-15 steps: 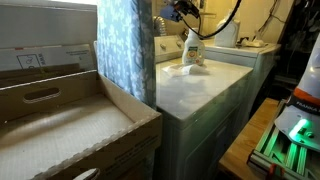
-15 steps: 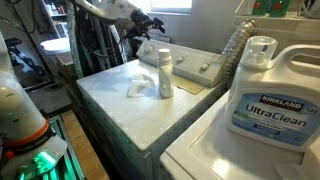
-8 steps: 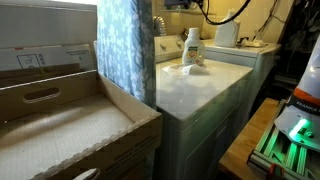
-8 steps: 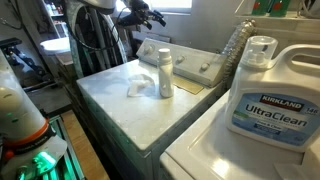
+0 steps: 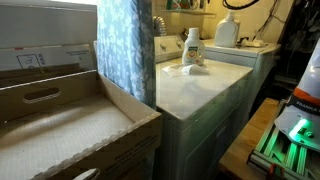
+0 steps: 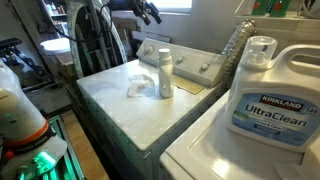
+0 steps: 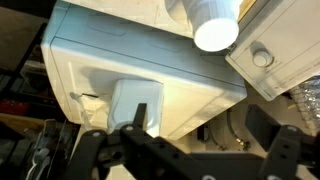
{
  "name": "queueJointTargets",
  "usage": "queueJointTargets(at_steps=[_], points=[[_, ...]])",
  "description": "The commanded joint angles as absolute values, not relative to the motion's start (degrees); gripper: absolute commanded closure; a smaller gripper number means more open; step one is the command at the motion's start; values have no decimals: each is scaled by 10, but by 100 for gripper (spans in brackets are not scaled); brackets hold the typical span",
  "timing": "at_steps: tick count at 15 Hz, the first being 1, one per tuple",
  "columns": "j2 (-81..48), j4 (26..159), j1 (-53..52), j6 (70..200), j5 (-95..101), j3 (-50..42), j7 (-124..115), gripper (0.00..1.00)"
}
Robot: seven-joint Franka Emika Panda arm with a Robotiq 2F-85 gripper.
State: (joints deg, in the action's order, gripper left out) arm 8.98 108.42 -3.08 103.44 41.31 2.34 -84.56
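Note:
A white bottle [image 5: 191, 47] [image 6: 165, 72] stands upright on the white washer top [image 5: 200, 85] [image 6: 115, 100], with a crumpled white cloth [image 5: 186, 69] [image 6: 137, 86] lying beside it. My gripper [image 6: 149, 10] hangs high above the back of the washer, open and empty, well clear of the bottle. In the wrist view the gripper [image 7: 200, 121] looks down from above: the bottle's cap [image 7: 215, 25] is at the top, the cloth [image 7: 135, 100] is out of view, and nothing is between the dark fingers [image 7: 140, 116]. In an exterior view the gripper is almost out of the top edge.
A large Kirkland detergent jug [image 6: 270, 95] stands close to the camera on a second machine. The washer's control panel [image 6: 205, 68] [image 7: 275, 60] runs along the back. A patterned curtain [image 5: 125, 50] and cardboard boxes [image 5: 60, 120] stand beside the washer.
The arm has risen and drawn back from above the bottle, leaving most of an exterior view. The jaws stayed open; bottle and cloth have not moved.

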Motion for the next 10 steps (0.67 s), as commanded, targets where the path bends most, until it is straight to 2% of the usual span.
queueJointTargets(at_steps=[1,10], points=[[158,1146,-15,1062,355,9,-756,0],[266,1230,19,1057,369,9,-593,0]])
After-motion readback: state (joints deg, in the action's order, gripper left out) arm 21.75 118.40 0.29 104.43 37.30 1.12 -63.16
